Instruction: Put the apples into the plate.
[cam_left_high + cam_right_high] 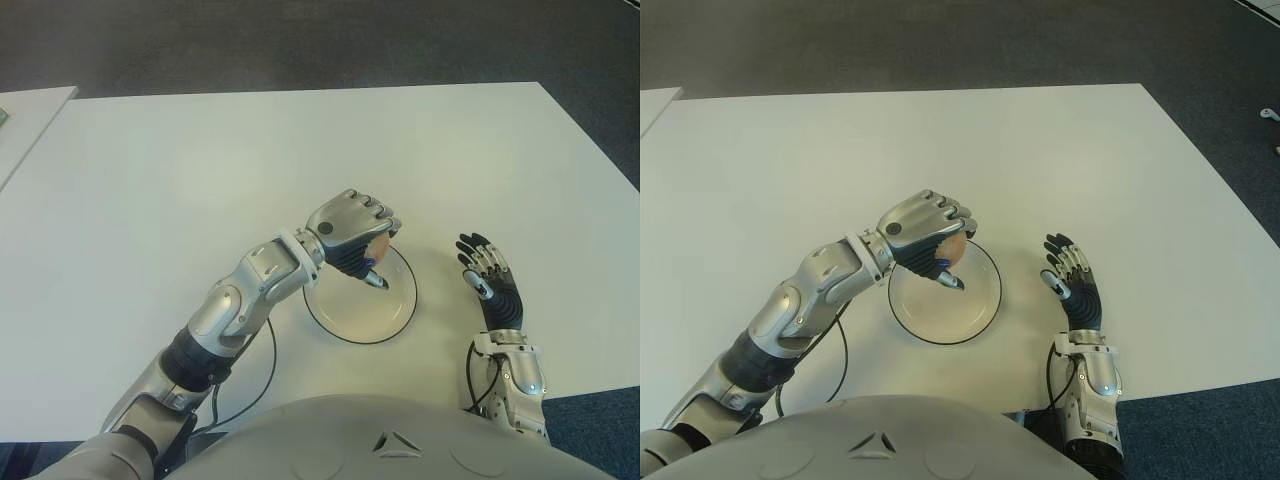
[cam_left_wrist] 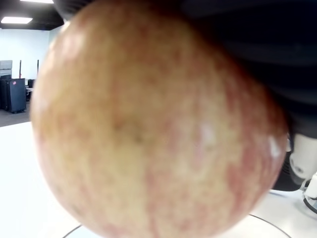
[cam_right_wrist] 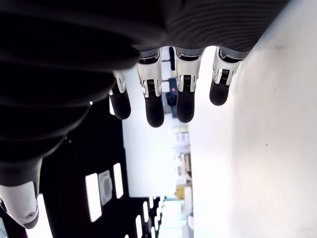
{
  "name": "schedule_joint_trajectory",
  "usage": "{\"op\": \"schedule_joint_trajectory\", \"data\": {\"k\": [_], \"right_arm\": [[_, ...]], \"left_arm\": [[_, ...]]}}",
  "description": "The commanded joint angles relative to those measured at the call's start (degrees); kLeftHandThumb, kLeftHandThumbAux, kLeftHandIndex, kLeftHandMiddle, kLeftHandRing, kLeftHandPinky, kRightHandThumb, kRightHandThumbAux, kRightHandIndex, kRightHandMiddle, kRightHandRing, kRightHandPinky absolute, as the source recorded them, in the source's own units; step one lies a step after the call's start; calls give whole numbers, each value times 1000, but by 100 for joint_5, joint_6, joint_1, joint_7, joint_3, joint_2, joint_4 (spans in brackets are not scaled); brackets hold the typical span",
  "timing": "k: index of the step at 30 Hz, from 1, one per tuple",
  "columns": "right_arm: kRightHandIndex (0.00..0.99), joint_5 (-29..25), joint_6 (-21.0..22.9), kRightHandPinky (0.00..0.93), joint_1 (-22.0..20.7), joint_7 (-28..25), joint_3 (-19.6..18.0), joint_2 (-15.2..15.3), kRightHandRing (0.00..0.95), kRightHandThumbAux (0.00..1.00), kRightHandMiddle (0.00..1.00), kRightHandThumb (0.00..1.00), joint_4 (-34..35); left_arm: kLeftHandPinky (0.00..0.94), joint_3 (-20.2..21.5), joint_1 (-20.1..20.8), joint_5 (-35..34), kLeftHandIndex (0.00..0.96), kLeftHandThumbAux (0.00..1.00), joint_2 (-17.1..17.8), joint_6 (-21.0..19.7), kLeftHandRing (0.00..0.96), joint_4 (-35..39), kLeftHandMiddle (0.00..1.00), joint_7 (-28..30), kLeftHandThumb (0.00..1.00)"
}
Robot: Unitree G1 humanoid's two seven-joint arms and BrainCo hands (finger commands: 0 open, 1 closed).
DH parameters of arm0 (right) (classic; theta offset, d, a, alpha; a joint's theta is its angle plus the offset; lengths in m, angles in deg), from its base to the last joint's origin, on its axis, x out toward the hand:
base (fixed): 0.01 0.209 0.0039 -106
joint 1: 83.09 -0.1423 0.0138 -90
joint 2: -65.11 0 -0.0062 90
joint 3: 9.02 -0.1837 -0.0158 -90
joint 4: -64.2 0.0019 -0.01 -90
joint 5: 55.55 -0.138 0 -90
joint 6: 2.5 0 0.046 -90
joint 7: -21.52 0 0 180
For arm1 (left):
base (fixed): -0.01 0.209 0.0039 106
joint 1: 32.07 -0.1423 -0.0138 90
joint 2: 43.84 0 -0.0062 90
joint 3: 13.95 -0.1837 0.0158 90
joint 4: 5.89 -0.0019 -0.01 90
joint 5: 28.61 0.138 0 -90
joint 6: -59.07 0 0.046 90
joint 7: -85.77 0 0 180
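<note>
Left hand clamped on apple, over the plate.

Plain white rectangular table [image 1: 200, 170] with dark grey carpet floor [image 1: 300, 40] beyond it; edge of a second white table [image 1: 25, 115] at the robot's far left. The left hand [image 1: 352, 232] has its fingers curled tight round a yellow-red blotchy apple [image 2: 148, 134], over the far rim of the round white plate with a dark edge [image 1: 385, 310]. Contact between apple and plate: can't tell. The right hand [image 1: 490, 280] shows just to the right of the plate, fingers [image 3: 154, 99] straight and spread, holding nothing.
</note>
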Motion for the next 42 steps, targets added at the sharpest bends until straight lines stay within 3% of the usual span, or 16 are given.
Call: {"op": "schedule_joint_trajectory", "data": {"k": [1, 18, 28, 42], "right_arm": [[135, 7, 312, 129, 329, -16, 143, -201, 143, 575, 193, 366, -333], [153, 171, 196, 105, 414, 159, 197, -278, 130, 546, 201, 333, -274], [163, 193, 171, 135, 380, 212, 197, -308, 150, 543, 221, 331, -287], [177, 192, 178, 147, 378, 283, 199, -363, 165, 565, 236, 323, -276]], "left_arm": [[772, -52, 23, 81, 402, 667, -39, -14, 805, -200, 533, -170, 852], [787, -108, -281, -67, 400, 668, -116, -40, 821, -420, 538, -493, 852], [783, -265, -467, -10, 397, 670, -111, 15, 819, -972, 537, -886, 851], [783, -388, -542, 7, 399, 668, -54, 47, 819, -1080, 538, -878, 852]]}}
